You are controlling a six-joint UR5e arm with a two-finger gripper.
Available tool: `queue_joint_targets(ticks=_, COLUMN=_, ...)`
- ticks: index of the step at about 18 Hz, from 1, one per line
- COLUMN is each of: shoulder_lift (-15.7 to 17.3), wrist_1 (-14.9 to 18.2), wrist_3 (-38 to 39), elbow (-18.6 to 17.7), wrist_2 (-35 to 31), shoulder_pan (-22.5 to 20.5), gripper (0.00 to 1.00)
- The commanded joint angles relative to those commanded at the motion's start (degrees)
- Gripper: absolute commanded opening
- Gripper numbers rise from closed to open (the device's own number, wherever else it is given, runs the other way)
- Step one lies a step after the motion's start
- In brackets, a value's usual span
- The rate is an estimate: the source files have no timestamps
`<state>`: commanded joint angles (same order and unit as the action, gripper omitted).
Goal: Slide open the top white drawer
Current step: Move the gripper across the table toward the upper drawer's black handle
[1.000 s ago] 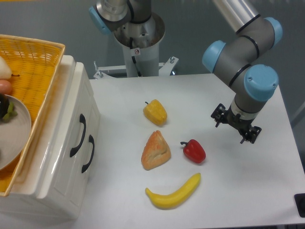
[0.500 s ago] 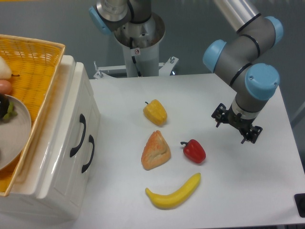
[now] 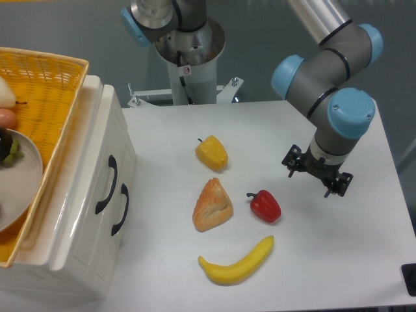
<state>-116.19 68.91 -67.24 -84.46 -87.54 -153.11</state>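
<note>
we are holding our fingers (image 3: 315, 176) spread apart over the worktop (image 3: 338, 247), gripping nothing. the top white drawer (image 3: 97, 170) is sitting shut far to the left of the fingers, its black handle (image 3: 107, 184) untouched. a red pepper (image 3: 264, 205) is lying just left of the fingers.

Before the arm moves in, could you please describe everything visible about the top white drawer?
The top white drawer is the upper of two glossy cream-white fronts on the cabinet at the table's left. It looks fully shut, flush with the lower one. A curved black handle sits on its face. Nothing touches it; the tool hangs far to the right.
</note>
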Motion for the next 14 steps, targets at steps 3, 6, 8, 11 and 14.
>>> queue_joint_targets(ticks=3, shoulder_lift=0.79, wrist_1=0.35, wrist_3=4.11, elbow=-0.26, wrist_2=3.94, shoulder_pan=0.53, gripper=1.0)
queue_joint_targets(ticks=6, shoulder_lift=1.06, wrist_1=0.26, wrist_3=12.12, elbow=-0.7, wrist_2=4.49, shoulder_pan=2.89, gripper=1.0)
queue_joint_targets(ticks=8, shoulder_lift=1.84, wrist_1=0.96, wrist_3=13.97, elbow=-1.05, wrist_2=4.39, shoulder_pan=4.13, gripper=1.0)
queue_joint_targets(ticks=11, shoulder_lift=4.91, wrist_1=4.47, wrist_3=18.53, elbow=-2.72, wrist_2=7.72, shoulder_pan=4.48, gripper=1.0)
queue_joint_targets(ticks=14, shoulder_lift=7.03, wrist_1=8.6, wrist_3=23.72, elbow=-2.9, wrist_2=12.64, shoulder_pan=5.09, gripper=1.0)
